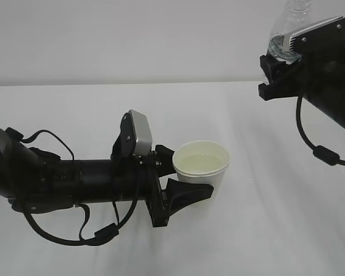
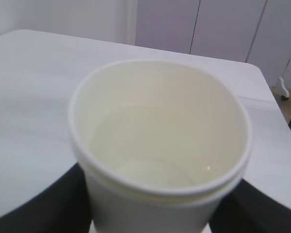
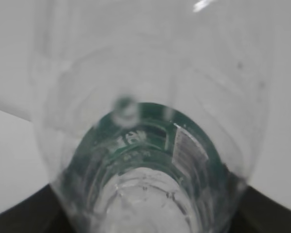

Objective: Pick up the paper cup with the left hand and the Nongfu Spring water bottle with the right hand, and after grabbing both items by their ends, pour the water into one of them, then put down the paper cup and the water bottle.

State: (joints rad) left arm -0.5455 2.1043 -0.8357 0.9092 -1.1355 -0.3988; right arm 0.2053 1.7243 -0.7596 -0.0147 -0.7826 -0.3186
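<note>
The white paper cup stands upright between the fingers of my left gripper, which is shut on its sides below the rim. Clear water lies in its cream inside. In the left wrist view the paper cup fills the frame, the water shows in it, and black fingers flank it. At the top right, my right gripper is shut on the lower end of the clear Nongfu Spring water bottle, which points upward out of frame. The bottle's green label shows in the right wrist view.
A white table runs under both arms, with a pale wall behind it. The left arm's black cables hang low over the table's front left. A rounded far table corner and grey cabinet doors show in the left wrist view.
</note>
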